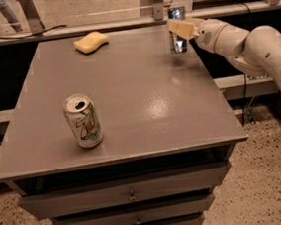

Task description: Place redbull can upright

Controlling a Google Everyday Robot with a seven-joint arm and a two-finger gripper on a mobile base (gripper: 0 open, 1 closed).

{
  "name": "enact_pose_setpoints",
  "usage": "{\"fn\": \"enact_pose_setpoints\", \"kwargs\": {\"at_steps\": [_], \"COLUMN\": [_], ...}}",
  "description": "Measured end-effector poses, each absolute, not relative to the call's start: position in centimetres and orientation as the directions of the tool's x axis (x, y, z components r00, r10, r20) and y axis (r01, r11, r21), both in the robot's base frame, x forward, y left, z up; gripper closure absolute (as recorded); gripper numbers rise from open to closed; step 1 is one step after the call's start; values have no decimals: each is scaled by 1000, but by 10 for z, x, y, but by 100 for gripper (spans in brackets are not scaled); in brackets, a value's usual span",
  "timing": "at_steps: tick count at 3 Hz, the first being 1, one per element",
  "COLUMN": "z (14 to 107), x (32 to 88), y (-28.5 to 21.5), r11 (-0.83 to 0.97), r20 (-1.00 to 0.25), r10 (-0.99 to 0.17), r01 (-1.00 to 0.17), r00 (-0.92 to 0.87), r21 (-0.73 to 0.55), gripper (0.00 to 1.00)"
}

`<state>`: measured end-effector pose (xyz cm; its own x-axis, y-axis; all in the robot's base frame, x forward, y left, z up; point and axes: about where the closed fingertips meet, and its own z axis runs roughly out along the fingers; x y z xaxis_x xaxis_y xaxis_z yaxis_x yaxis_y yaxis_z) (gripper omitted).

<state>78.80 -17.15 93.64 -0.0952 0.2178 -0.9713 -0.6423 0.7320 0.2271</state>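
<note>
From the camera view we've got the redbull can (pixel 178 43) held upright above the table's (pixel 143 84) far right part, and the gripper (pixel 176 29) reaches in from the right, pinching it at mid-height. Near the front left we see the 7UP can (pixel 83 121) upright, with a yellow sponge (pixel 91 41) at the back.

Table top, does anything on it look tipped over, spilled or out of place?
Nothing stands out. The redbull can is held upright above the table's far right part with the gripper at its middle, the 7UP can stands upright front left, and the sponge lies at the back.
</note>
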Motion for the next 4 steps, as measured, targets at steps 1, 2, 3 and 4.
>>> {"fn": "enact_pose_setpoints", "kwargs": {"at_steps": [1, 2, 3, 4], "z": [942, 939, 933, 929], "x": [777, 764, 754, 745], "y": [-175, -179, -181, -178], "r11": [714, 695, 675, 646], "r20": [-964, -960, -952, -945], "r10": [260, 277, 305, 328], "r01": [-660, -681, -699, -733], "r00": [-62, -44, -26, 12], "r21": [235, 232, 236, 215], "gripper": [100, 100, 100, 100]}}
